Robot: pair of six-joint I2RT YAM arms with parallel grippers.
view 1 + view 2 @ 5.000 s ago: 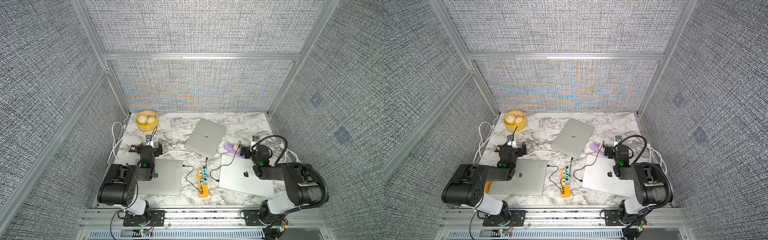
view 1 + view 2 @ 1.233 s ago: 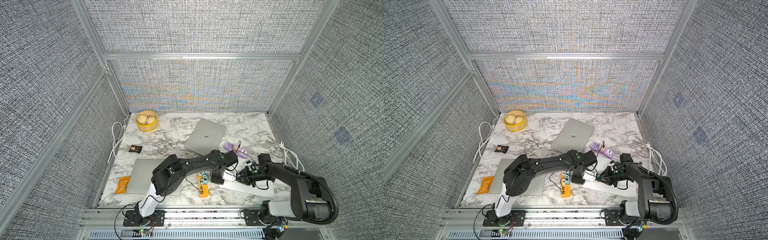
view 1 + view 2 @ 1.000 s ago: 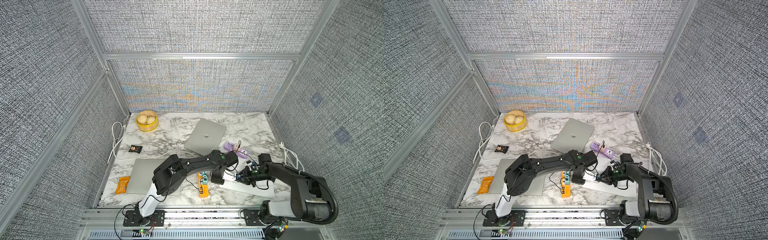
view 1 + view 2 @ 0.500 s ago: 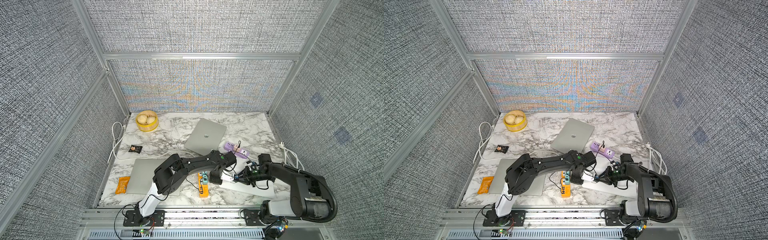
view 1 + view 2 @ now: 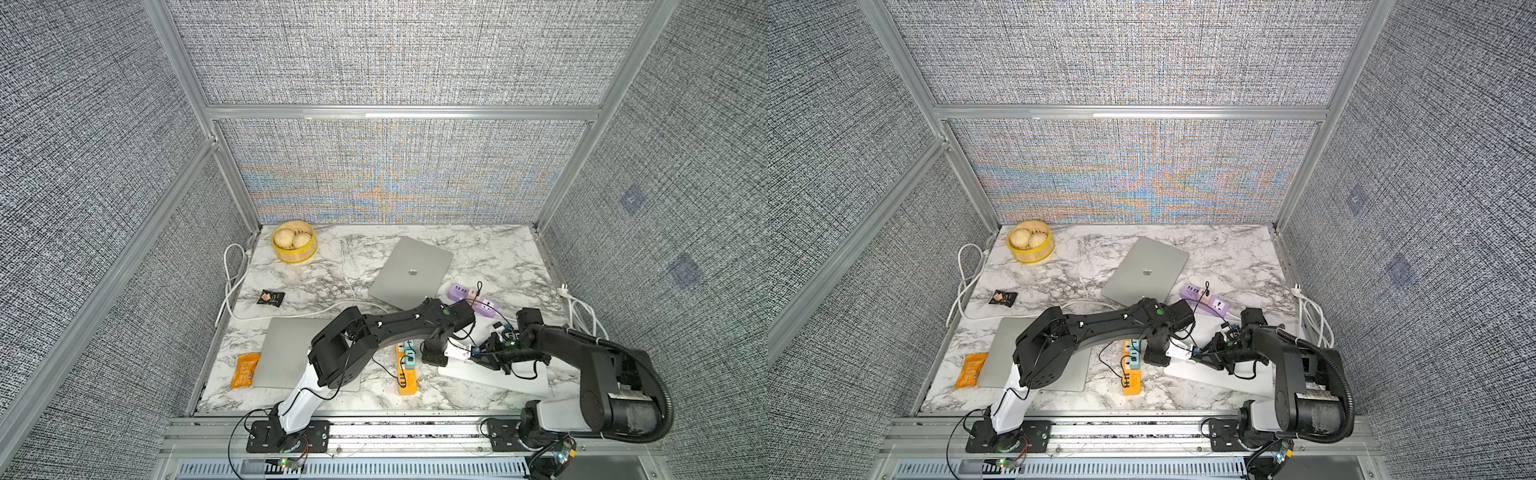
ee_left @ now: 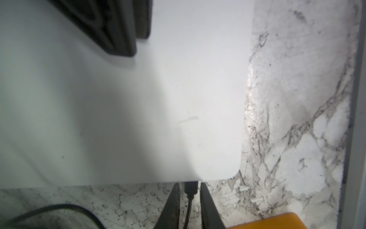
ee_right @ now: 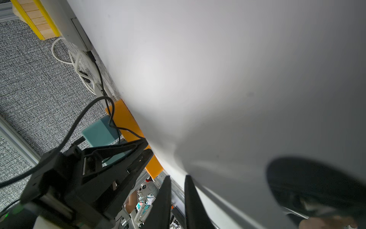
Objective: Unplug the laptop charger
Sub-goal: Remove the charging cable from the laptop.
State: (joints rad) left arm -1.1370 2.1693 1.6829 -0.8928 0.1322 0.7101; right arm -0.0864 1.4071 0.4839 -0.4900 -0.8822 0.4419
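Note:
A black charger plug [image 6: 191, 188] sits in the edge of the silver laptop [image 6: 118, 119] on the right side of the table [image 5: 498, 380]. My left gripper [image 6: 190, 195] is slightly open around that plug, one finger on each side, and its thin black cable [image 6: 187, 210] trails back between them. In both top views the left arm reaches across to this laptop's left edge, gripper [image 5: 432, 360] [image 5: 1153, 358] pointing down. My right gripper [image 5: 482, 357] [image 7: 177, 178] is shut and rests on the laptop's lid [image 7: 217, 79] close by.
An orange power strip [image 5: 406, 376] with a teal adapter [image 5: 409, 359] lies just left of the plug. A purple power strip [image 5: 473, 297] and a second laptop [image 5: 409, 272] lie behind. A third laptop [image 5: 286, 353], snack packets, a bamboo steamer [image 5: 294, 241] and white cables [image 5: 232, 282] occupy the left.
Since five seconds ago both arms have left their folded poses and come to the right laptop's left edge. Over the last second they have barely moved.

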